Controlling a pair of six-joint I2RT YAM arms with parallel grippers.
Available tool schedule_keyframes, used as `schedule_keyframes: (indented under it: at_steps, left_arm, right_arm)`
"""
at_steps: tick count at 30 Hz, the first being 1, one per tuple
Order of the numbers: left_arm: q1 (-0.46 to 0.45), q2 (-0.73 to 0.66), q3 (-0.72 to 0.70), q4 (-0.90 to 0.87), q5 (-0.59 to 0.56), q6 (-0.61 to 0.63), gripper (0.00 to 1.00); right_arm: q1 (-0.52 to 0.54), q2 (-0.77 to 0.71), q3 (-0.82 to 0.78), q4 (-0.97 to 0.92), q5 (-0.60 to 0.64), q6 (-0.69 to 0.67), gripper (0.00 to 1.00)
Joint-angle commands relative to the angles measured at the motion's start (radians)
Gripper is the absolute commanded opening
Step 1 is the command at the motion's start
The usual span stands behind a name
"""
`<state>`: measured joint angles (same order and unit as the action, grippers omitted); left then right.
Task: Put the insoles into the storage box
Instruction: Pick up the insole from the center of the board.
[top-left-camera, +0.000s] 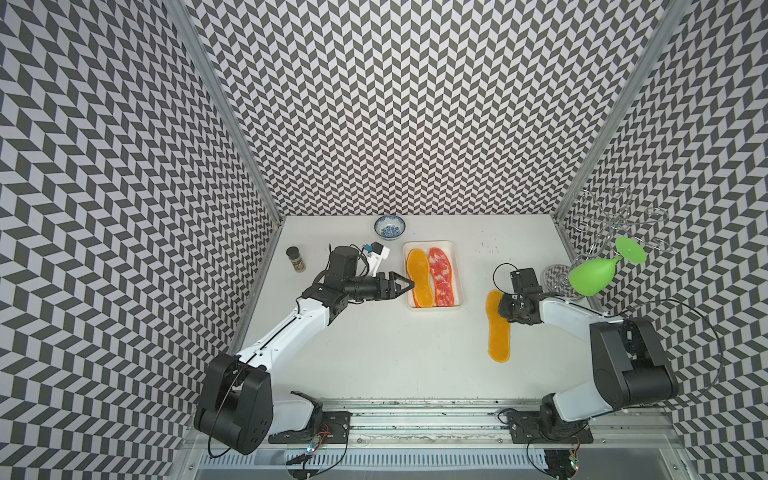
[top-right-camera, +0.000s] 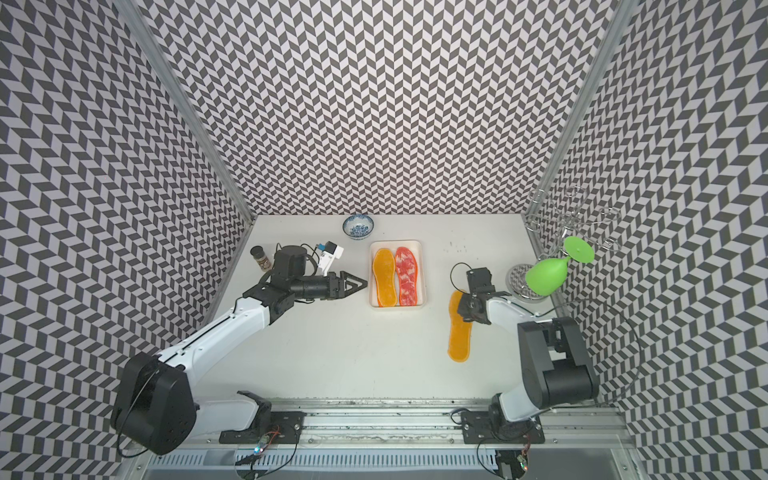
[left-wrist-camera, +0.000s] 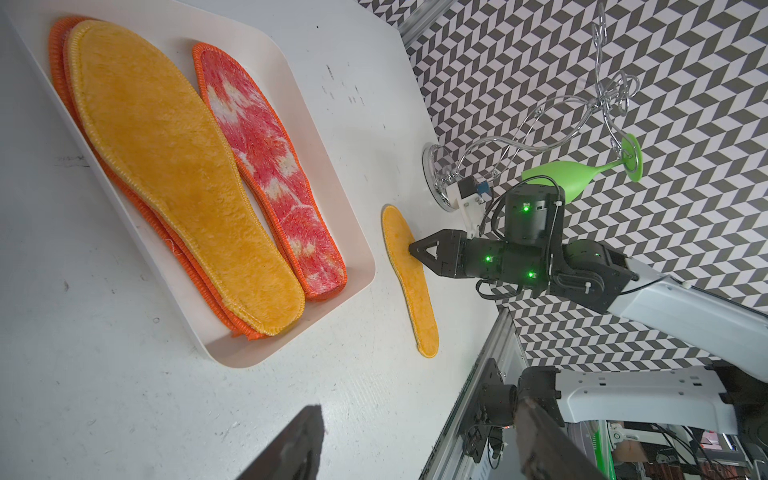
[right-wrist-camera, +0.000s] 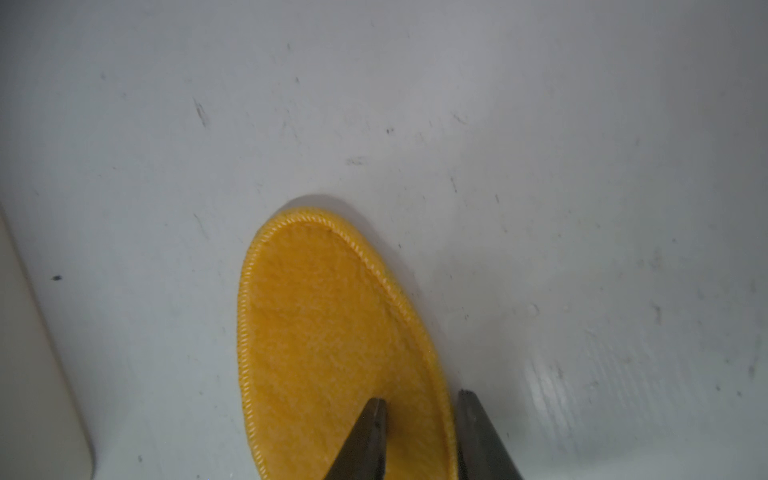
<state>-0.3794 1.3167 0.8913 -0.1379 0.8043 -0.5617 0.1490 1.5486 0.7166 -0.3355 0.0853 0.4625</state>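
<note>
- R gripper (right-wrist-camera: 422, 405): jaws narrowed, small gap left btwn the dark wedge tips. One tip sat on the fuzzy top of the loose insole (right-wrist-camera: 332, 324), the other just outside its stitched edge. Couldn't tell whether the edge was actually pinched.
- L gripper (top-left-camera: 411, 285): fingers spread wide, holding nothing, tips over the rim of the storage box (top-left-camera: 430, 244) on the yellow insole's side.
- Loose insole (top-left-camera: 498, 332): flat on the table (top-left-camera: 374, 353), well apart from the box, on the R arm's side. It was plush yellow-orange w/ a zigzag-stitched border.
- Box: shallow white plastic, rounded corners, low rim.
- In the box, side by side: 1 yellow top insole (top-left-camera: 419, 277) and 1 red-and-white mottled insole (top-left-camera: 444, 277) w/ an orange stitched edge.
- L wrist view showed orange edges stacked under the yellow one (left-wrist-camera: 183, 166), so at least 1 more; exact no. unclear.
- Elsewhere, 1 each:
  - blue-and-white bowl (top-left-camera: 390, 227), by the back wall
  - small dark-lidded jar (top-left-camera: 296, 258)
  - green goblet (top-left-camera: 592, 276), hung on a chrome wire rack (top-left-camera: 615, 224)
</note>
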Motion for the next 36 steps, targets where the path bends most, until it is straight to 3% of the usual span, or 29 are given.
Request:
schedule_keyframes:
  at_steps: [1, 6, 18, 23, 29, 36]
  left_arm:
    - [-0.005, -0.003, -0.005, -0.001, -0.007, 0.02, 0.77]
    - [-0.005, 0.001, -0.011, 0.007, -0.001, 0.023, 0.77]
    - [-0.006, 0.005, -0.041, 0.036, 0.012, 0.021, 0.77]
    - [-0.006, 0.003, -0.039, 0.035, 0.015, 0.018, 0.77]
    - [-0.006, 0.01, -0.014, 0.058, 0.017, -0.002, 0.77]
    - [-0.023, 0.015, 0.006, 0.113, 0.011, -0.055, 0.75]
  right_arm:
    - [0.017, 0.117, -0.071, -0.136, 0.03, 0.032, 0.33]
    - [0.028, 0.142, -0.05, -0.153, 0.045, 0.02, 0.33]
    - [0.014, 0.163, -0.06, -0.141, -0.078, 0.004, 0.0]
    - [0.014, 0.119, -0.057, -0.149, -0.065, 0.011, 0.0]
    - [0.013, -0.064, 0.04, -0.206, -0.053, 0.028, 0.0]
    - [0.001, -0.191, 0.128, -0.24, -0.135, 0.065, 0.0]
